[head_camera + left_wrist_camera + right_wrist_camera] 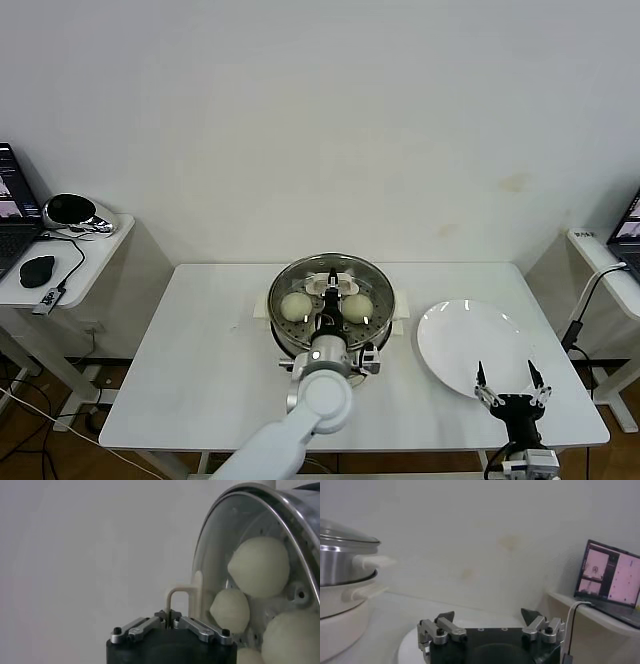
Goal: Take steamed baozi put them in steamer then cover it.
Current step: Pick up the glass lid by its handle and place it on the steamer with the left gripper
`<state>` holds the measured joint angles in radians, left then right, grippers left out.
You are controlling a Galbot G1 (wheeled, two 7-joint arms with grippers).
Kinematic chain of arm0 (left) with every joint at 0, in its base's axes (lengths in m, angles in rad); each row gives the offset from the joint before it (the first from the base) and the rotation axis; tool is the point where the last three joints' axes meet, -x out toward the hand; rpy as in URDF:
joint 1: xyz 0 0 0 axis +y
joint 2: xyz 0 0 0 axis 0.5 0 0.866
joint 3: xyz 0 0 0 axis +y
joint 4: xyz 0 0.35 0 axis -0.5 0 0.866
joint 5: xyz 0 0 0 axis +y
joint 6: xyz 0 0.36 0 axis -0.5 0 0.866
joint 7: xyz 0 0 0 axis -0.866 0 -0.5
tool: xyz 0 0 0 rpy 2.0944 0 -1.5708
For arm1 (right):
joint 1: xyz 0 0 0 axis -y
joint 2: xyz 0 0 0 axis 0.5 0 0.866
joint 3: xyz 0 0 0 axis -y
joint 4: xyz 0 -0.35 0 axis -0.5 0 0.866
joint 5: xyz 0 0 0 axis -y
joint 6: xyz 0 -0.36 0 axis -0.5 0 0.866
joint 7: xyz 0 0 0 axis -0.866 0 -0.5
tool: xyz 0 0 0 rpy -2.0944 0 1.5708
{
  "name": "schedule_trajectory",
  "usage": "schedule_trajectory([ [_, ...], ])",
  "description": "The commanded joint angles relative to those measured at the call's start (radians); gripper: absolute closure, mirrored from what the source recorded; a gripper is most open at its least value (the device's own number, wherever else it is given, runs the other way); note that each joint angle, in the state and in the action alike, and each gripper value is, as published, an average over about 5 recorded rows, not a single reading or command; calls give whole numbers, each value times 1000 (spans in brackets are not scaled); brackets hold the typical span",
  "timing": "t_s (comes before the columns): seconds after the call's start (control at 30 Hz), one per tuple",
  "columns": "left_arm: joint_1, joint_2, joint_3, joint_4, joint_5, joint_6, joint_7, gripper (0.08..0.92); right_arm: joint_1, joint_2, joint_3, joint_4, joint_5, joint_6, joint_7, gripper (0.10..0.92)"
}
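The steamer (281, 338) stands at the middle of the white table, and the clear glass cover (322, 270) lies on it. Through the glass I see steamed baozi (295, 306), one on each side of the handle in the head view and several in the left wrist view (259, 566). My left gripper (330, 312) is above the cover, shut on its cream-white handle (176, 594). My right gripper (511, 385) is open and empty over the front edge of the bare white plate (465, 340). The steamer also shows in the right wrist view (340, 560).
A side table (70, 265) at the left holds a mouse, a laptop and a headset. A shelf at the right carries a laptop (610, 575) with a cable hanging down. The table's front edge (400, 440) runs beneath both arms.
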<state>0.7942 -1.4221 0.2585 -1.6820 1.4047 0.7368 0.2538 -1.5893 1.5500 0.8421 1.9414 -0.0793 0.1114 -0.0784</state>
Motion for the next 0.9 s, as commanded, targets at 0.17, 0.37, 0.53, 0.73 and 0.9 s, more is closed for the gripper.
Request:
schedule_trajectory([
  [0.17, 6, -1, -2, 16, 4, 3, -11, 877, -3, -1, -1, 0, 0, 2, -3, 203],
  [0.37, 13, -8, -8, 14, -3, -1, -17, 877, -3, -1, -3, -1, -2, 3, -6, 203],
  [0.53, 20, -2, -12, -9, -13, -2, -26, 856, -5, -1, -5, 1, -3, 3, -7, 203],
  [0.73, 69, 34, -8, -132, -43, 1, -34, 699, -7, 1, -5, 3, -6, 4, -7, 203],
  [0.9, 158, 82, -23, -257, -92, -13, -86, 560, -14, 6, -8, 9, -15, 6, -7, 203],
])
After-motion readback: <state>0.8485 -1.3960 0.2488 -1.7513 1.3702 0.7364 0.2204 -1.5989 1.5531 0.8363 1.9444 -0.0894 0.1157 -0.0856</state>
